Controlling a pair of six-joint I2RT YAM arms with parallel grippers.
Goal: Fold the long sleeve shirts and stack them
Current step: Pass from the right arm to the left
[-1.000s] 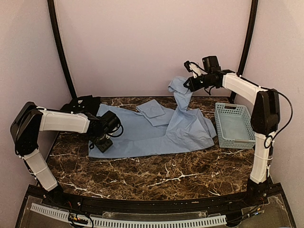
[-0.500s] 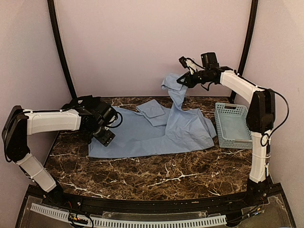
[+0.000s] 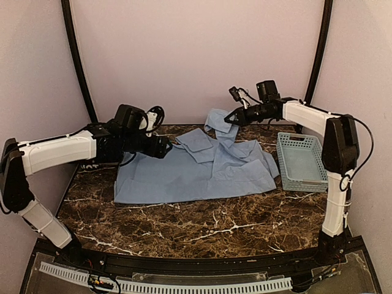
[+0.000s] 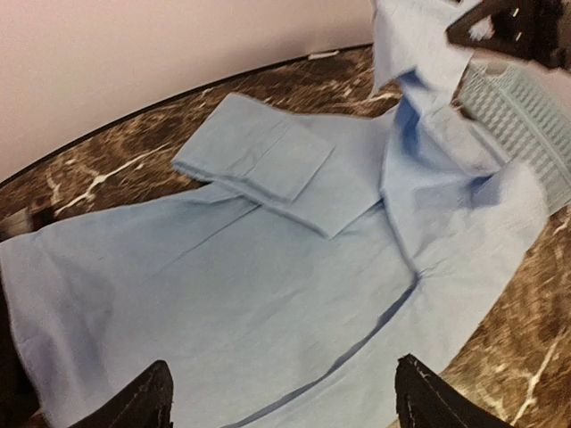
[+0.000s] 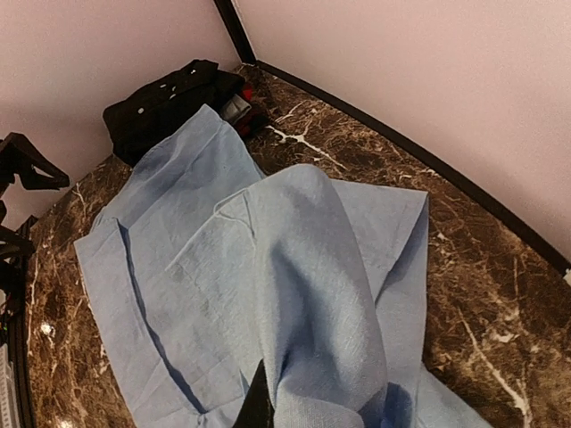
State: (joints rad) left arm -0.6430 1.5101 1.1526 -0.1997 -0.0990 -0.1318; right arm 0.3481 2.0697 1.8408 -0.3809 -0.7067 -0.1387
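Light blue shirt lies spread on table. Right gripper clamps one raised part, seemingly a sleeve. Left gripper hangs over the shirt's far-left edge, fingers apart, empty.

Supporting surface: a table with a dark brown marble top veined in white, set against pale walls. A light blue shirt lies directly on it, spread flat across the middle and far part of the top, its lower hem running left to right. One sleeve is folded back onto the shirt's body, and a portion at the far right rises off the surface. A black shirt sits bundled in the far left corner, touching the blue cloth. A pale blue plastic lattice basket stands at the right edge, just beside the blue shirt.
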